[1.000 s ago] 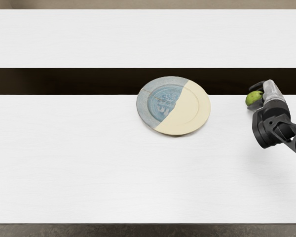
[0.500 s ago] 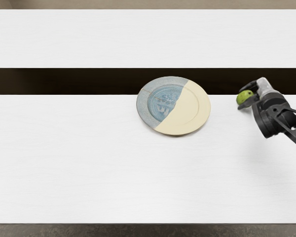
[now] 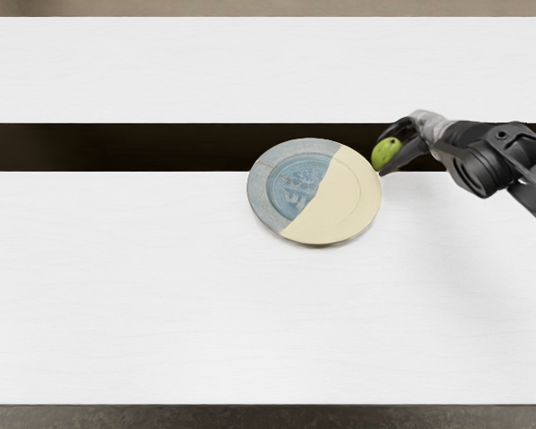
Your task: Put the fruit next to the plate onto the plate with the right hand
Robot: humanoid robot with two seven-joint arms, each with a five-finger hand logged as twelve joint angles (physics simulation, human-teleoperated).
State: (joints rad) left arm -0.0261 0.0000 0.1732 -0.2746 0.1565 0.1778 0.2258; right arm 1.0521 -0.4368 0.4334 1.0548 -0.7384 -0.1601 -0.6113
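The robot's right hand (image 3: pixel 409 139), dark-fingered with a pale grey back, reaches in from the right edge of the head view and is closed around a small, round, yellow-green fruit (image 3: pixel 385 153). Its curled fingers (image 3: pixel 398 145) wrap the fruit's right side and top. The bulky black forearm (image 3: pixel 498 161) behind the hand slants down towards the picture's right edge, and the fingertips point left, at the plate.

In the picture the fruit sits right at the upper right rim of a round ceramic plate (image 3: pixel 339 198). The plate is glazed blue-grey on its left half and cream on its right, the two colours split by a slanting line. From this angle it cannot be told whether the fruit hangs above the rim or just beside it, nor how high it is held. It is carried in the grip rather than resting on the plate.

The plate lies flat on a white, faintly grained table (image 3: pixel 161 295), a little right of the middle and at the table's far edge. There its upper rim overlaps a dark band (image 3: pixel 116 147) that runs the full width of the picture. Hand and fruit both show against that band. Beyond it stretches a second white surface (image 3: pixel 250 71).
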